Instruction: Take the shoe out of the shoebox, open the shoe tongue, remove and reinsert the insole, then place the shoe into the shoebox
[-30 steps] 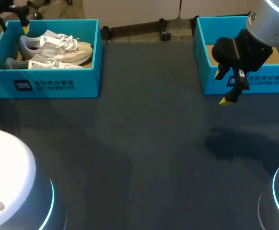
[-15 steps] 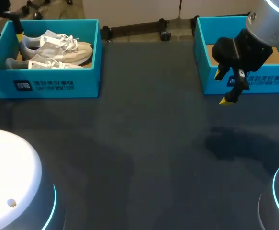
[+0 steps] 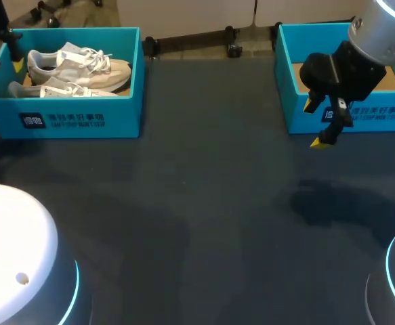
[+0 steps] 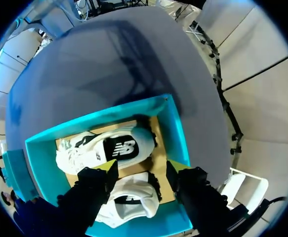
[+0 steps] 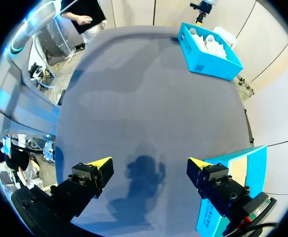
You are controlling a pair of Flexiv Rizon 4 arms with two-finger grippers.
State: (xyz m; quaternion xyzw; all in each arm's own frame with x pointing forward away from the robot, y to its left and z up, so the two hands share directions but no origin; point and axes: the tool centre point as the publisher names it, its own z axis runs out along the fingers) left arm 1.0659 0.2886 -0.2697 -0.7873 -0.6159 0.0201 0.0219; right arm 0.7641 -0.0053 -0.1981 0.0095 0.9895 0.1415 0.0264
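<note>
Step in hand, as judged: take one shoe out of the box; nothing was lifted yet.

Head view: the left shoebox [image 3: 82, 115] sat in the upper left of the frame with a pair of shoes [image 3: 75, 74] inside, pale uppers, lying side by side, toes toward the frame's centre. The left gripper [image 3: 11, 54] hung at the box's outer end, at the far upper left edge of the frame. The right shoebox [image 3: 299, 101] sat in the upper right. The right gripper [image 3: 316, 123] hung in front of its near wall, above the dark table [image 3: 204, 203].

Left wrist view: the left gripper [image 4: 140, 170] had its jaws spread, holding nothing. One shoe [image 4: 129, 200] lay below and between the fingers, with no contact visible. The other shoe [image 4: 109, 148], with a dark logo, lay just ahead.

Right wrist view: the right gripper [image 5: 149, 165] had its jaws spread wide and empty over bare table.

To do the step well (judgement):
- Descend straight, keeping both fingers inside the box wall.
- Straddle the heel collar of the shoe below, one finger inside the opening and one outside, since the upper is soft and would fold.
- Avoid catching the neighbouring shoe or its laces.
- Lift clear of the rim before moving toward the frame's centre.
</note>
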